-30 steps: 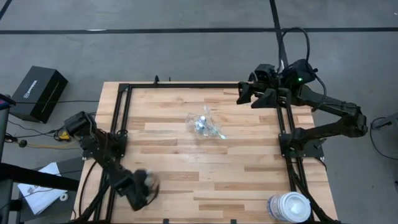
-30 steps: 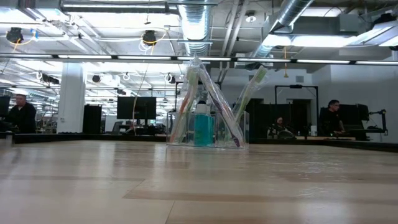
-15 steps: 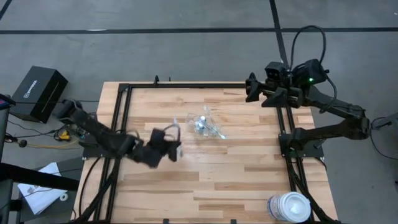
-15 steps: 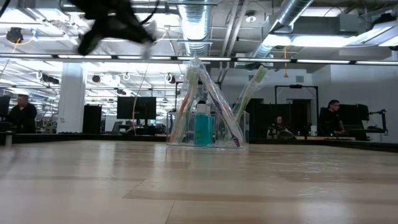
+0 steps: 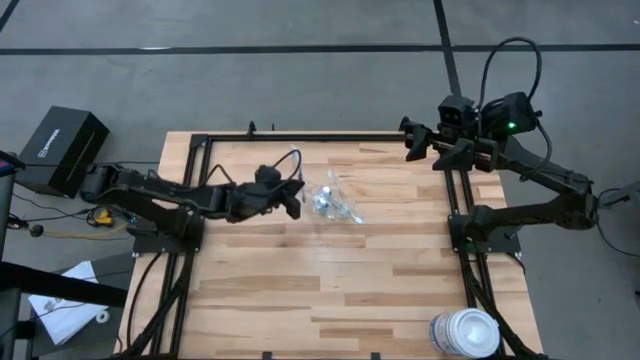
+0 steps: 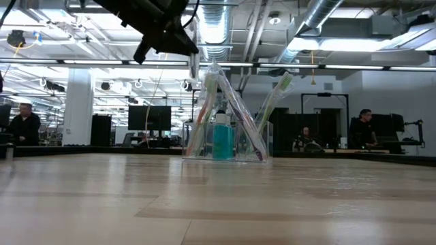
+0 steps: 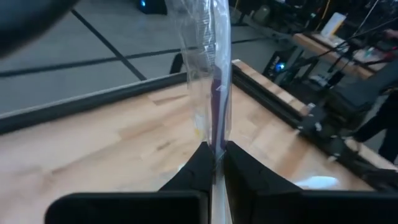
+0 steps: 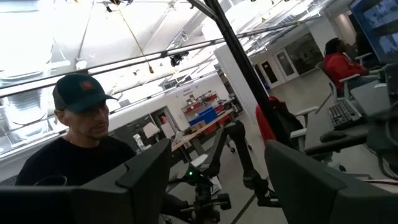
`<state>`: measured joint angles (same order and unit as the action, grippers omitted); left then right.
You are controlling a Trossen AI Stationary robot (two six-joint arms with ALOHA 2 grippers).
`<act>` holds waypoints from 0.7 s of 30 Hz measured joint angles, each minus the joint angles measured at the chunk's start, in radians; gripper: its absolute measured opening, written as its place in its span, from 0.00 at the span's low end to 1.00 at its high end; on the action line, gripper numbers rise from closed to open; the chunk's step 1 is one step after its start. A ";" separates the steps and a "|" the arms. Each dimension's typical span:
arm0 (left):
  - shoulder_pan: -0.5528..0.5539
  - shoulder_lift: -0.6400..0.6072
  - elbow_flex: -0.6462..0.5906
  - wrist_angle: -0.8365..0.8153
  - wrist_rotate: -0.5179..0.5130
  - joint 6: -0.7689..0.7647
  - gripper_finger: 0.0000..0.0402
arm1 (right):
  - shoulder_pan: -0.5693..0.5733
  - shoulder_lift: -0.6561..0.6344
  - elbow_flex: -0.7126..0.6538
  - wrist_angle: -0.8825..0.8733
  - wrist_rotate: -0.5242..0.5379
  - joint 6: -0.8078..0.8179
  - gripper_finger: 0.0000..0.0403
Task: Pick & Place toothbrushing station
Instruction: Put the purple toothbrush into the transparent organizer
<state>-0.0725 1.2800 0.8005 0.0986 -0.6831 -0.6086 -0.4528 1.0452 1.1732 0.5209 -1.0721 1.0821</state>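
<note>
The left wrist view shows a thin toothbrush in a clear plastic sleeve (image 7: 214, 93), with a purple part showing through, standing up between the two dark fingers of the left claw (image 7: 216, 163), which are drawn together to a narrow slit around its lower end. It is held between them.

In the high view the small clear plastic container (image 5: 330, 199) with its pale toothbrushes and a bottle of blue-teal liquid is seen standing near the middle of the table, toward the far edge, and the left claw (image 5: 287, 203) is placed just beside it on its left. In the low view the brushes are seen leaning against one another in a tent shape above the container.

The step in hand is judged to be the adding of one more brush to the set. Bringing the brush over the container, lowering it in and letting go seems called for next, so that the leaning brushes and the light container are not tipped.

The right claw (image 5: 412, 140) is held wide, with nothing in it, above the far right corner of the frame.

The butcher-block wooden table (image 5: 330, 280) is bordered by a black frame; a large white round tub (image 5: 465, 331) stands at its near right corner. Beyond the table an open workshop with monitors and ceiling ducts is seen, with several people in it.
</note>
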 joint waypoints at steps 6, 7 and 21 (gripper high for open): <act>0.096 0.000 0.000 0.002 0.036 0.113 0.02 | -0.022 0.000 0.000 0.000 -0.029 0.000 0.62; 0.113 0.000 0.000 0.003 0.040 0.125 0.02 | -0.022 -0.001 0.000 0.000 -0.029 0.000 0.62; 0.277 -0.002 -0.243 0.396 0.165 0.182 0.02 | -0.022 0.003 0.000 -0.025 -0.030 -0.016 0.62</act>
<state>0.2047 1.2785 0.5576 0.4948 -0.5179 -0.4263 -0.4747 1.0485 1.1732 0.4957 -1.1019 1.0657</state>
